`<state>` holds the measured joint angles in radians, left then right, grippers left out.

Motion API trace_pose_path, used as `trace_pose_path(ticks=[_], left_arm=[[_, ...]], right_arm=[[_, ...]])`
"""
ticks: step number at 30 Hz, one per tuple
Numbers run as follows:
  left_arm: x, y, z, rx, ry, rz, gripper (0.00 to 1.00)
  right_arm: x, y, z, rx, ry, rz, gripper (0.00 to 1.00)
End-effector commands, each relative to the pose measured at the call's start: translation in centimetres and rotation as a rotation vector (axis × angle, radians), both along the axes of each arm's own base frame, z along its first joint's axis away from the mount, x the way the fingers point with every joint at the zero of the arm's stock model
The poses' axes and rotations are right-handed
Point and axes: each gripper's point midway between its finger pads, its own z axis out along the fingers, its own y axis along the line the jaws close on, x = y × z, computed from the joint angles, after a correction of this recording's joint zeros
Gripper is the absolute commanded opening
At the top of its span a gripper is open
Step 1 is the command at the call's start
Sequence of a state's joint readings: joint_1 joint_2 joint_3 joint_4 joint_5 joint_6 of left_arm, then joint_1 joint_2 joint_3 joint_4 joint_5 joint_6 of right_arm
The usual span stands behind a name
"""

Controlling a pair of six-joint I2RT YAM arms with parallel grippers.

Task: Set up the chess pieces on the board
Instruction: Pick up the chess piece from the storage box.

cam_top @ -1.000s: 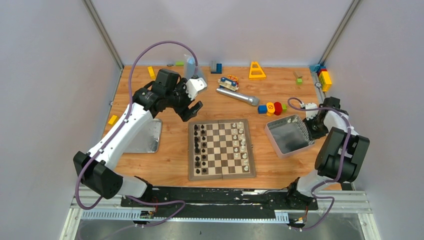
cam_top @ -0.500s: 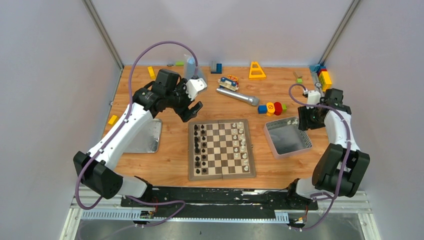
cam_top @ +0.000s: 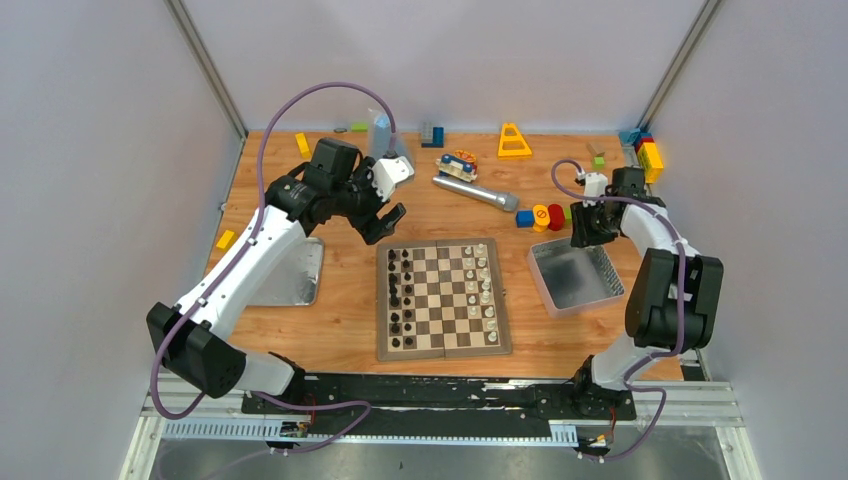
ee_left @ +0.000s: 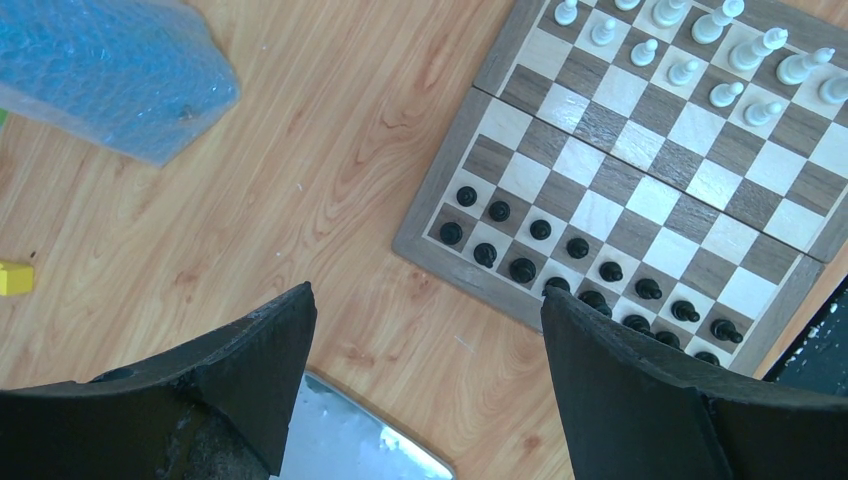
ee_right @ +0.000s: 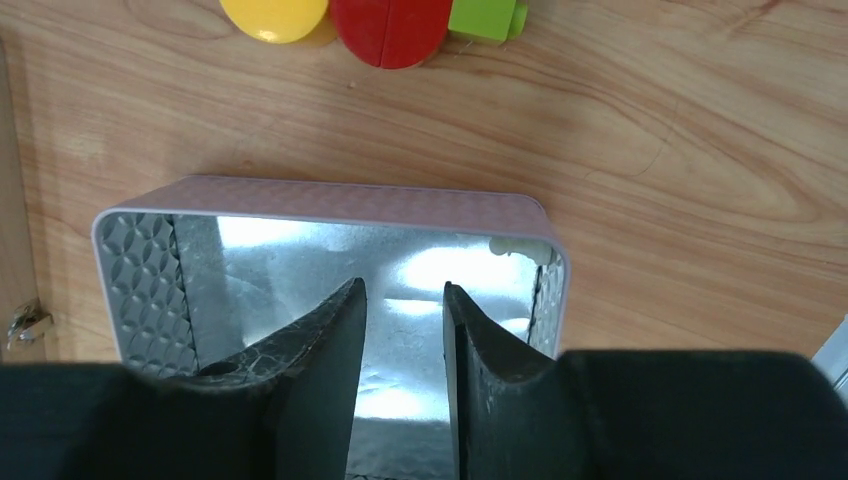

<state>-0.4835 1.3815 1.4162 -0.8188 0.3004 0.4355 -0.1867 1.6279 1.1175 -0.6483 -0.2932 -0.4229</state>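
Hovering over the tin [ee_right: 320, 195], right end effector [ee_right: 402, 295] barely open and empty, left end effector [ee_left: 425, 310] wide open.

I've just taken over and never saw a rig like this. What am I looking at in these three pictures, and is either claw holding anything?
Two robot arms are bolted at the near edge of a wooden table. The wide picture looks down from above and behind them; the other two come from a camera on each wrist. The left gripper hangs wide open and empty beside the board. The right gripper hovers over a metal tin, jaws slightly apart, nothing between them. White pieces line the board's right side, black pieces its left. A flat metal lid and loose toys lie around.
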Motion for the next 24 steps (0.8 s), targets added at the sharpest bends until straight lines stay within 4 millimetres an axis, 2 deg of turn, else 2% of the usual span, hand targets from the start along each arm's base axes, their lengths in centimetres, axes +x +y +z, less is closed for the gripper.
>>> trace_pose_path(ticks=[1,9,24], left_arm=[[0.1,-0.2,1.6,-0.031,-0.038,-0.011,0.91],[0.1,-0.3,1.5,-0.032,-0.037,-0.012,0.91],[0.2,-0.3,1.1,-0.026,-0.025,-0.013,0.91]], right_arm=[[2.0,-0.6,0.0,-0.030,-0.070,-0.027,0.35],[2.3,-1.3,-1.1,-0.070,-0.080,-0.029,0.35],[2.5,-1.2,-2.5,-0.100,-0.162,0.037,0.31]])
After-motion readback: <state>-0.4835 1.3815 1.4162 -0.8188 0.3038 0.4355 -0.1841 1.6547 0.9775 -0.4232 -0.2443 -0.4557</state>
